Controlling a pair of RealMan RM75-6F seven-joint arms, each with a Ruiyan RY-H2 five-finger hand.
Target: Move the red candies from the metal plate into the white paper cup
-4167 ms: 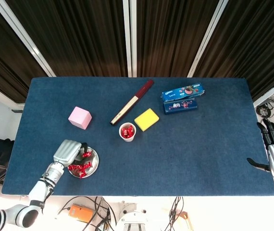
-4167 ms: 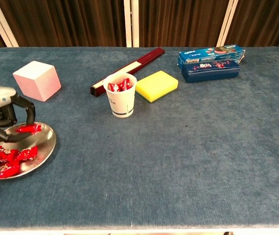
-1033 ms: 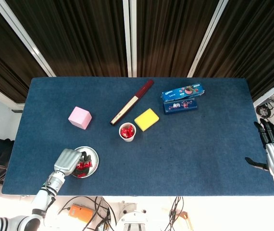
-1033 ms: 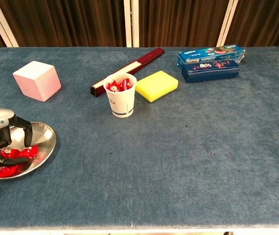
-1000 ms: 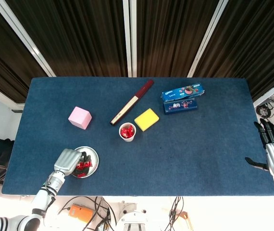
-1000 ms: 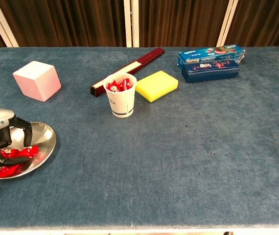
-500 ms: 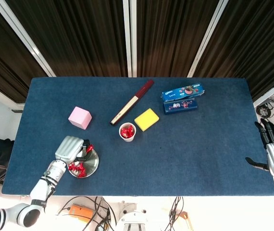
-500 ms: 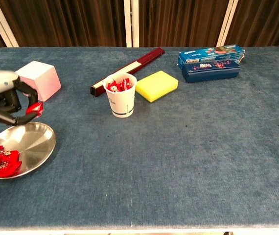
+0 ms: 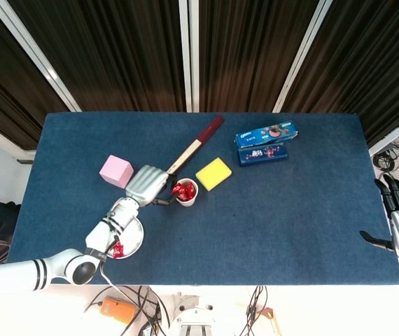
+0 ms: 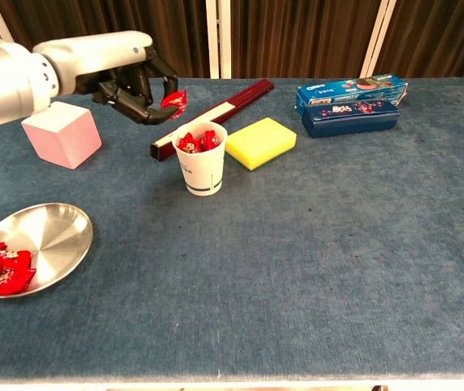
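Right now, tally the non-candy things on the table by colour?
Pink: 1, the cube
Yellow: 1, the sponge
Blue: 2, the cookie boxes
Dark red: 1, the long box
White: 1, the paper cup
Silver: 1, the metal plate
Total: 7

Dark blue felt-like table cover (image 10: 338, 244) carries a pale pink cube (image 10: 61, 134) at the left and a long dark red stick-shaped box with a cream end (image 10: 213, 117) lying diagonally near the middle. A yellow rectangular sponge (image 10: 260, 142) sits just right of that stick's lower end, and two blue rectangular cookie boxes (image 10: 350, 103) lie side by side further right, touching. Dark brown curtains with white vertical frames (image 9: 185, 56) hang behind the table.
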